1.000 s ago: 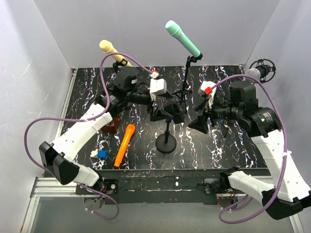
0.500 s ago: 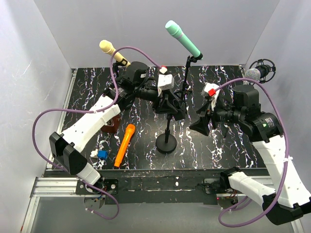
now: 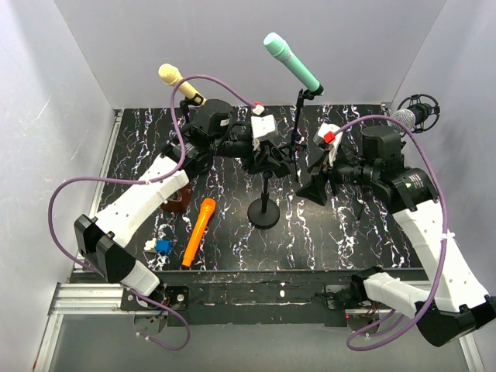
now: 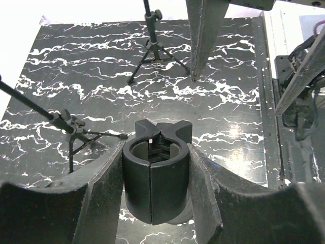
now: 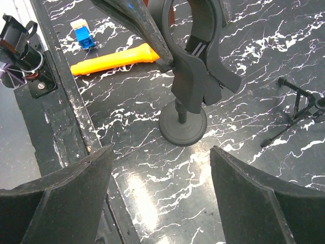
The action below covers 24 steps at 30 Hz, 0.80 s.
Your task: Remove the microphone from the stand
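Orange microphone (image 3: 198,232): lies flat on the tabletop (image 3: 349,232), slanted, with one end toward the near edge and the other toward the back. It is out of the stand and in no grip.
Microphone to stand: it lies to the left of the stand's round base (image 3: 264,214), near it but not touching.
Microphone to fingers: it is well apart from both pairs. It lies nearer the near edge than the left fingers and to their left, and it is across the stand from the right fingers.
Stand (image 5: 179,109): upright on its round base near the middle of the tabletop, with a thin pole rising to the clip.
Clip (image 4: 157,178): a black ring at the top of the pole. Its hollow is empty.
Left fingers (image 4: 101,195): closed partway on the clip, one finger pressed to each flank, so the clip sits squarely between them.
Right fingers (image 5: 66,190): spread wide with nothing between them. They hover just to the right of the clip, pointing at it without touching.
Teal microphone (image 3: 292,62): clipped at a slant to a tripod stand (image 3: 297,128) behind the fingers.
Yellow microphone (image 3: 175,78): raised at the back left, behind the left arm.
Small blue object (image 3: 163,246): on the tabletop near the near edge, to the left of the orange microphone.
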Available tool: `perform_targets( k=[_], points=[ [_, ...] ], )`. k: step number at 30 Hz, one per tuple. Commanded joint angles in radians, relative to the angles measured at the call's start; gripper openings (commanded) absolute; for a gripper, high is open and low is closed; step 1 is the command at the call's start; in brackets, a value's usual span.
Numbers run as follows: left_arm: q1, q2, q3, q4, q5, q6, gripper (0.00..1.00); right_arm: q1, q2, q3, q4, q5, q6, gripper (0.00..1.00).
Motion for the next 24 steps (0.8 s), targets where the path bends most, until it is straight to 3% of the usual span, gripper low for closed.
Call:
perform_targets(
  k=[1, 3, 10, 13, 19, 24],
  points=[
    [0.002, -0.064, -0.023, 0.093, -0.064, 0.022, 0.33, -0.001, 0.016, 0.019, 0.078, -0.009, 0.004, 0.83],
    [0.002, -0.063, -0.031, 0.101, -0.061, 0.008, 0.4, -0.003, 0.019, 0.018, 0.085, -0.007, 0.01, 0.83],
    [0.002, -0.064, -0.046, 0.121, -0.109, -0.06, 0.84, 0.0, 0.047, 0.034, 0.088, -0.029, -0.012, 0.83],
    [0.002, -0.089, -0.026, 0.069, -0.13, -0.065, 0.93, 0.0, 0.074, 0.079, 0.067, -0.053, -0.053, 0.84],
    [0.01, -0.21, -0.084, -0.072, -0.162, -0.028, 0.98, 0.014, 0.143, 0.178, 0.049, -0.041, -0.09, 0.84],
    [0.011, -0.27, -0.178, -0.036, -0.216, -0.054, 0.98, 0.022, 0.206, 0.232, 0.052, -0.038, -0.118, 0.84]
  ],
)
